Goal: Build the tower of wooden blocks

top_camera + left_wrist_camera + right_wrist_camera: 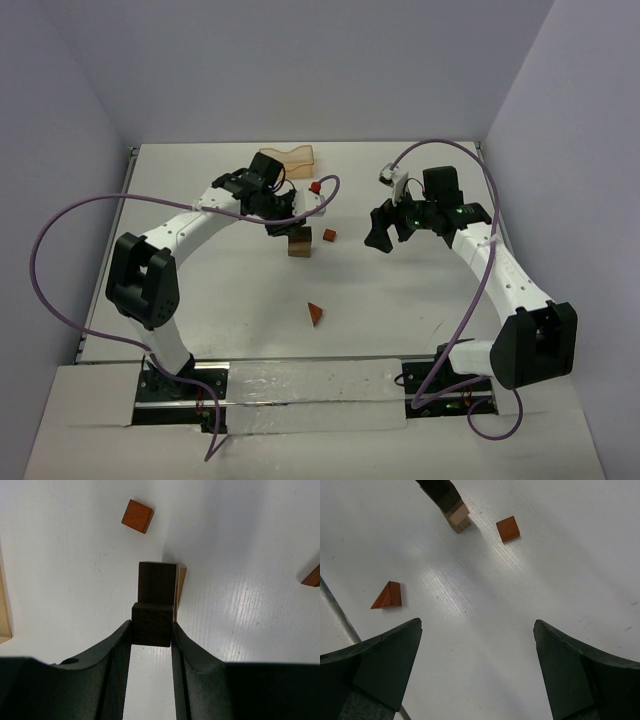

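In the top view, the left gripper (284, 226) reaches to the middle of the white table (400, 320). It sits over a short stack, with a tan wooden block (298, 247) at its foot. A reddish-brown wooden cube (328, 236) lies just right of the stack. A reddish-brown triangular wooden wedge (316, 314) lies lower down, well apart, and the pale orange translucent tray (287, 158) sits at the top. The right gripper (382, 232) hovers further right. In the left wrist view, the jaws clamp a dark brown wooden block (152, 620). Its long axis runs up the frame, and the tan block's edge shows touching its right side. From here I cannot tell whether the dark block is fully seated. In the right wrist view, the right gripper is spread wide and empty. The stack is at upper left, with the cube beside it and the wedge at left.
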Available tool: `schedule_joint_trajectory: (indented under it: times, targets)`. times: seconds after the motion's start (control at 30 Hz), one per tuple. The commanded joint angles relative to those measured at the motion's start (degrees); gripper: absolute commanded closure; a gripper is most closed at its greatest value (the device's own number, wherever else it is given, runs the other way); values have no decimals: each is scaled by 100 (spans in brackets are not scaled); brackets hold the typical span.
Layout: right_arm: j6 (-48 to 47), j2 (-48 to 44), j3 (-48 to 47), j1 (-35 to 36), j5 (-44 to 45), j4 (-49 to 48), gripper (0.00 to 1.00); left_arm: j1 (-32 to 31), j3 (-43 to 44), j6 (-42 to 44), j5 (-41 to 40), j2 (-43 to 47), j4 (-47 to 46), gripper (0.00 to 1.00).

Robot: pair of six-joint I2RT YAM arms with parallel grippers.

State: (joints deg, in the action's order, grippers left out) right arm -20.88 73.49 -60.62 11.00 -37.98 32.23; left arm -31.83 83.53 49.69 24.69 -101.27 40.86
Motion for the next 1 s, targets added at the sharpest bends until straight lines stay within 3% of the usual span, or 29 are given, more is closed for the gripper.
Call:
schedule_joint_trajectory:
  times: [0.0, 0.33, 0.7, 0.83, 0.87, 0.97]
  targets:
    - [-51, 34, -82, 19, -78, -15, 0, -39, 315, -47, 133, -56, -156, 60]
    - [-47, 83, -125, 16, -99, 3, 0, -60, 328, -30, 124, -85, -146, 58]
    - [-58, 78, -125, 18, -87, 12, 0, -77, 331, -21, 100, -136, -154, 44]
    - [-49, 78, -117, 16, -96, 10, 0, -77, 331, -33, 106, -87, -178, 18]
    - [-56, 78, -117, 16, -96, 3, 0, -77, 332, -47, 107, -49, -193, 2]
    - [-56, 86, -125, 25, -96, 2, 0, -77, 389, -55, 140, 101, -177, 1]
